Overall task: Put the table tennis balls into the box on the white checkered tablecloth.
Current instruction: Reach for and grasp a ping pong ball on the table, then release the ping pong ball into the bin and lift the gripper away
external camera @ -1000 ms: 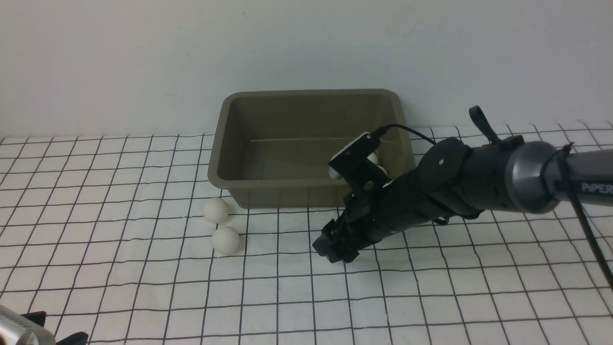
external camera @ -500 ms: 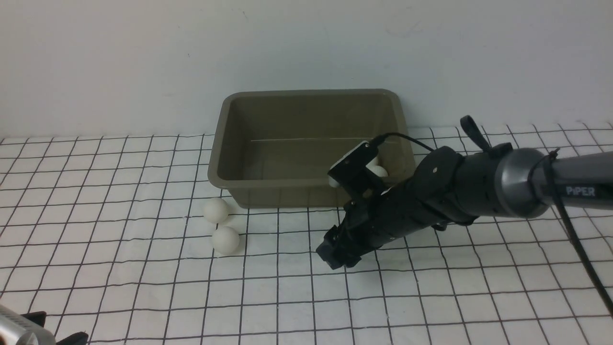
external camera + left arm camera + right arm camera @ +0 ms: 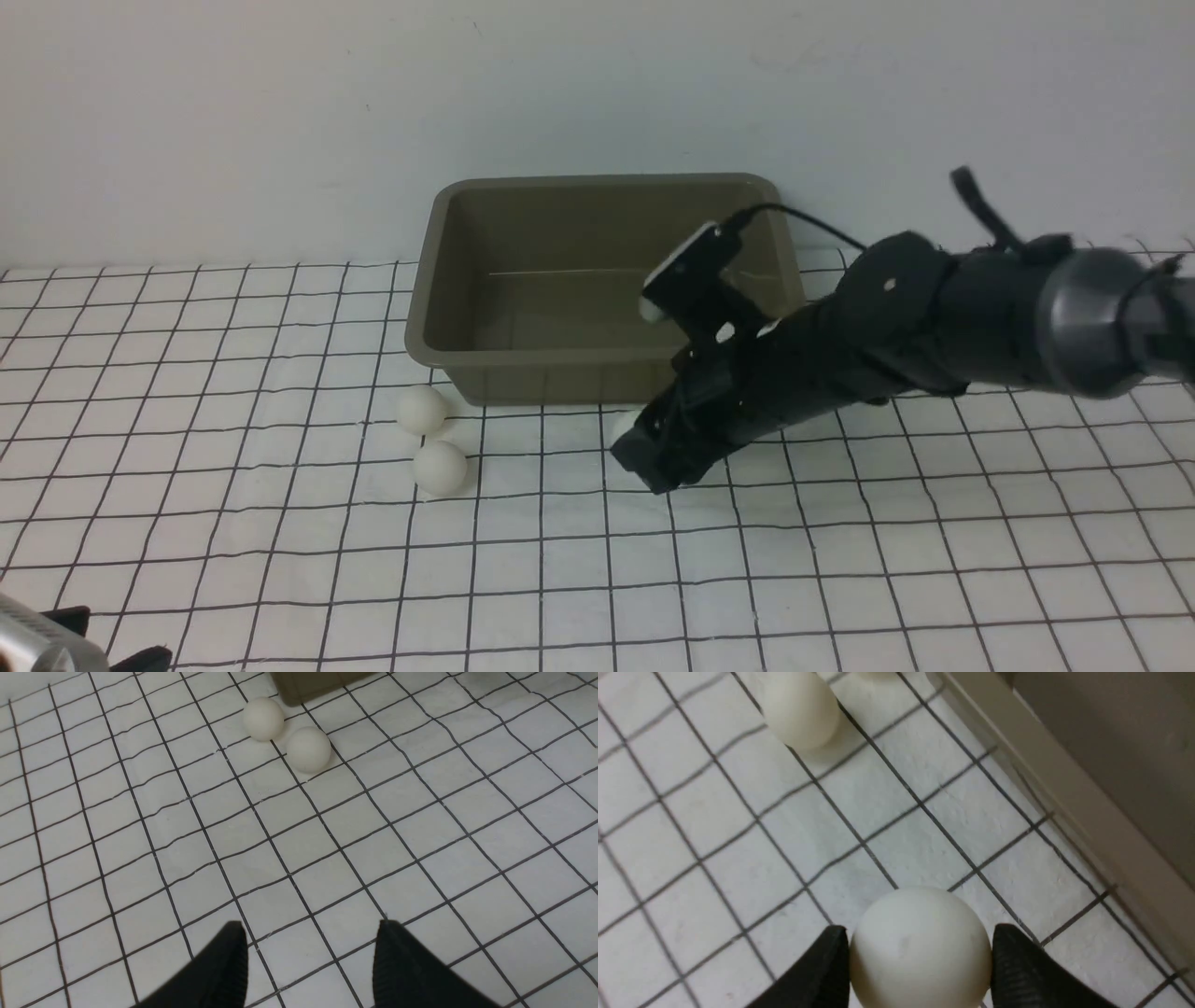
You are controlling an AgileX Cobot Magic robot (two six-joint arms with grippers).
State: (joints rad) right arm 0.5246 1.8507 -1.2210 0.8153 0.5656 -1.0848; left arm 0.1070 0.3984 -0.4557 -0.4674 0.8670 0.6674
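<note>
A ball (image 3: 920,947) is clamped between the two black fingers of the right gripper (image 3: 920,938), one finger pressed to each side. It is held just in front of the box (image 3: 541,358), near the middle of the near wall. It is clear of the cloth (image 3: 840,560).

The olive-grey box is set at the far edge of the cloth, against the pale wall (image 3: 280,112). Its right inner side is hidden by the right arm (image 3: 934,317) and by the camera (image 3: 695,280) mounted on the wrist, from which a black cable (image 3: 803,219) is looped back over the rim.

Two more balls are seen on the cloth off the box's near left corner. The far ball (image 3: 420,409) lies close to the wall, and the near ball (image 3: 440,467) lies just beside it and slightly to the right. Nothing is placed between them and the box.

The left gripper (image 3: 311,926) is kept raised at the near left corner, with its fingers spread apart and nothing between them.

No writing can be read on the arm now. The word "PIPER", legible on its sleeve half a second ago, is out of view.

Compared with that frame, the right arm is raised and tilted more steeply, the gripper is lifted a little, and a sliver of the held ball is now shown at its tip. The two loose balls are unmoved.
</note>
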